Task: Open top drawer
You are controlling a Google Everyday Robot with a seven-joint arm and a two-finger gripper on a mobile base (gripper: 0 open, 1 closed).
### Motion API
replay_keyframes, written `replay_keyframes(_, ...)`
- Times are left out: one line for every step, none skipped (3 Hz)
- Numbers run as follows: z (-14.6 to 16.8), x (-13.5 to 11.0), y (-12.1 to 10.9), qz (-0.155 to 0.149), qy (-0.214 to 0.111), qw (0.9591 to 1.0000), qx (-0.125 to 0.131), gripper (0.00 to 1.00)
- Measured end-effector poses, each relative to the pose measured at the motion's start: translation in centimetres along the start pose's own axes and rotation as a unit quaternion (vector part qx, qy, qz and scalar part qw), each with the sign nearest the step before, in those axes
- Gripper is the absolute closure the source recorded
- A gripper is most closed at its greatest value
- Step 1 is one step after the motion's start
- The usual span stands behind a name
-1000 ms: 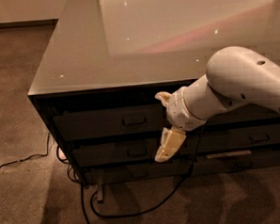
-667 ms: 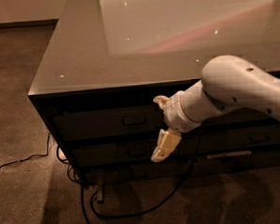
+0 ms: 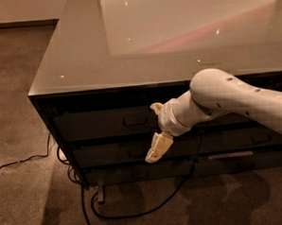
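Note:
The top drawer [image 3: 94,125] is the uppermost dark grey front under the glossy cabinet top [image 3: 128,53]. It sits flush and closed. Its small rectangular pull [image 3: 135,121] is at the centre of the front. My gripper [image 3: 154,128] hangs on the white arm [image 3: 225,98] just to the right of the pull, in front of the drawer face. Its fingers are spread, with one beige fingertip [image 3: 156,106] level with the pull and the other [image 3: 156,149] hanging lower over the second drawer. It holds nothing.
Two more closed dark drawers lie below, the second [image 3: 105,155] and the third [image 3: 134,172]. Black cables [image 3: 136,211] loop on the floor under the cabinet and trail off to the left [image 3: 20,163]. Open floor lies left of and in front of the cabinet.
The gripper and forearm have shifted left along the drawer fronts, closer to the top drawer's pull. The drawer has not moved.

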State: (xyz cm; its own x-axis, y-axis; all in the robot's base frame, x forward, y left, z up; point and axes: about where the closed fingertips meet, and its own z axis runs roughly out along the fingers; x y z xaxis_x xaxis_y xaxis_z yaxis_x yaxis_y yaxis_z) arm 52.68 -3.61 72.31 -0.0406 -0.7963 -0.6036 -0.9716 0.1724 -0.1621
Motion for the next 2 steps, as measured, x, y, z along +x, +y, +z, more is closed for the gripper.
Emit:
replay_keyframes(2.2,-0.1,-0.6,0.004,-0.004,1.0,-0.006,0.0)
replay_keyframes(3.6,-0.7,-1.8,-0.002,-0.005,1.0,-0.006,0.0)
